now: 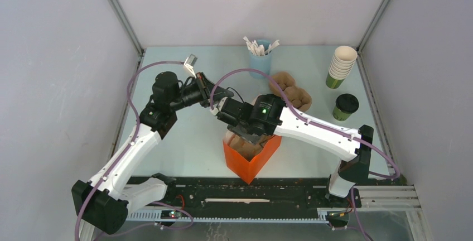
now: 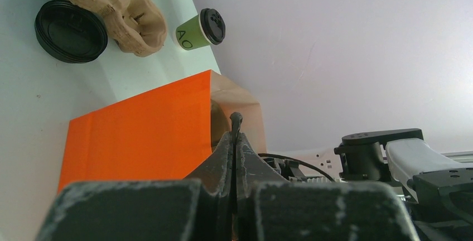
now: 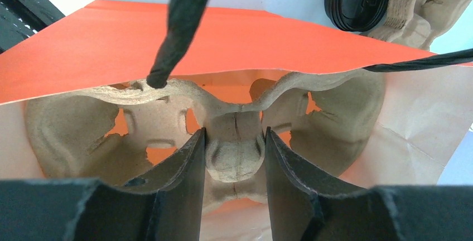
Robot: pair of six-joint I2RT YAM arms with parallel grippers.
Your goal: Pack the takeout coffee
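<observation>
The takeout coffee (image 1: 346, 107), a green cup with a black lid, stands at the right of the table, away from both arms; the left wrist view shows the coffee (image 2: 201, 29) beyond the bag. An orange paper bag (image 1: 252, 154) stands open in the middle. My left gripper (image 1: 215, 106) is shut on the bag's black cord handle (image 3: 179, 23), whose end pokes out between its closed fingertips (image 2: 236, 119). My right gripper (image 3: 234, 135) reaches down into the bag, shut on the centre post of a brown pulp cup carrier (image 3: 72, 129) that sits inside it.
A stack of lidless green-and-cream cups (image 1: 341, 63) stands at the back right. A blue cup of sachets (image 1: 260, 56) is at the back centre. More pulp carriers (image 1: 293, 91) and loose black lids (image 2: 70, 30) lie behind the bag.
</observation>
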